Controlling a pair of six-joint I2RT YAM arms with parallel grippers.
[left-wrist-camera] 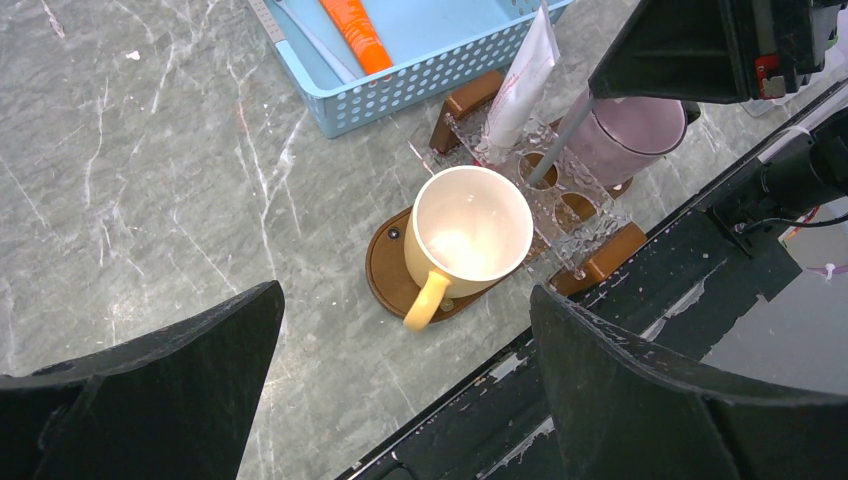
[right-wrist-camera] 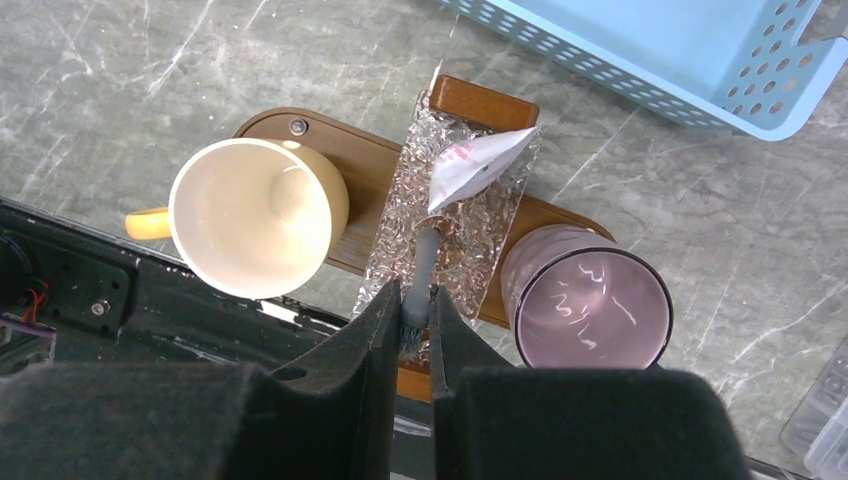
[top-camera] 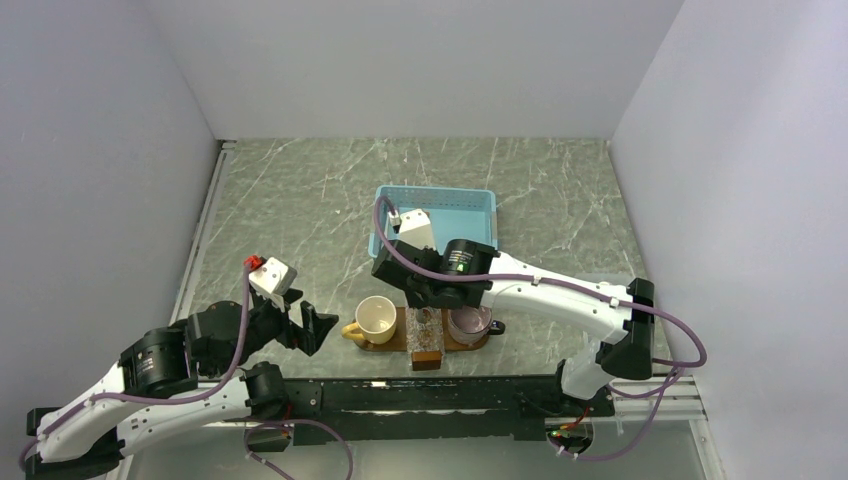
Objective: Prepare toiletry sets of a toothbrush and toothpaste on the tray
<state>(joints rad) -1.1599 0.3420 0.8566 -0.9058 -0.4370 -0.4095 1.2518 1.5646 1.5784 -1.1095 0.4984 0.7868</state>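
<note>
A: Entry one, nearest: left gripper [top-camera: 303, 328]?
B: Fingers spread wide, nothing between them. It hangs over the near edge of the table [top-camera: 300, 190], short of the yellow mug [left-wrist-camera: 470, 235] and clear of it.

A: Entry two: right gripper [right-wrist-camera: 413, 300]?
B: Fingers nearly together, pinched on the upper end of the toothbrush [right-wrist-camera: 425, 255].

A: Toothbrush, position?
B: Near upright, slightly tilted, directly below that gripper. Its lower end meets the clear rack [right-wrist-camera: 400, 215], just beside a white toothpaste tube [right-wrist-camera: 475, 165] standing in the same rack.

A: Entry three: tray [right-wrist-camera: 345, 150]?
B: Flat on the table. The mug is on its left end, the rack lies across the middle, and a purple cup [right-wrist-camera: 585, 300] is on the right end.

A: Entry four, farthest?
B: Blue basket [left-wrist-camera: 400, 85], just behind the tray. Contents: one orange tube [left-wrist-camera: 358, 35] and one slim pale stick [left-wrist-camera: 318, 45], lying side by side.
</note>
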